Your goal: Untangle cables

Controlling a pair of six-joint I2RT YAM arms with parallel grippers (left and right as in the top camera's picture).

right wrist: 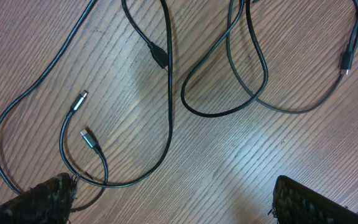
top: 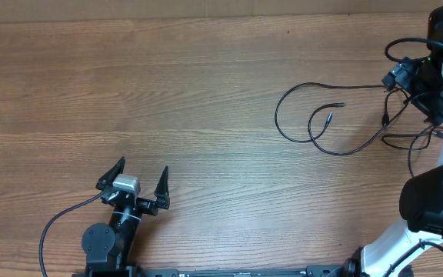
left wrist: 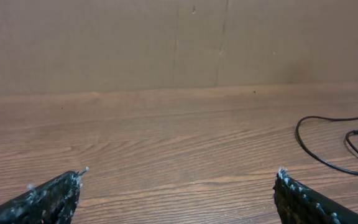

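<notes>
Several thin black cables [top: 276, 117] lie in loose overlapping loops on the right of the wooden table, with small plug ends [top: 329, 118] in the middle of the loops. In the right wrist view the cables [right wrist: 168, 93] cross each other below my right gripper [right wrist: 173, 196]. That gripper is open and empty, hovering over the cables' right part [top: 408, 91]; its left finger is high above the cables. My left gripper [top: 144, 165] is open and empty near the front left, far from the cables. Its view [left wrist: 179, 177] shows a cable loop [left wrist: 328, 163] at the right.
The wooden table [top: 168, 85] runs to a brown cardboard wall [left wrist: 166, 43] at the back. The right arm's own thicker wires [top: 414, 142] hang near the cables at the right edge. The left arm's wire [top: 52, 223] loops at the front left.
</notes>
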